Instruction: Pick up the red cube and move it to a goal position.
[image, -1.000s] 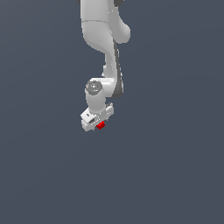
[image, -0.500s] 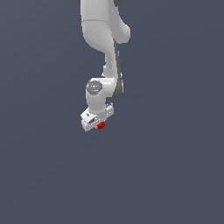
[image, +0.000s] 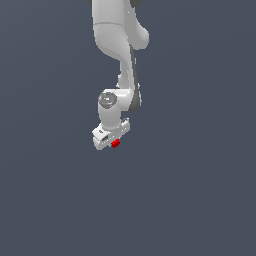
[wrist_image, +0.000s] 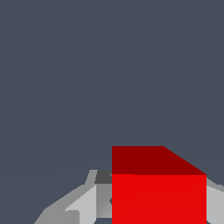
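The red cube (image: 115, 143) is tiny and bright red. It sits at the tip of my white gripper (image: 113, 143), below the arm's wrist, in the middle of the exterior view. In the wrist view the red cube (wrist_image: 158, 192) fills the space between my grey fingers (wrist_image: 85, 205), which press against its sides. The gripper is shut on the cube. No goal marker shows in either view.
Only a flat, plain dark grey-blue background shows around the arm in both views.
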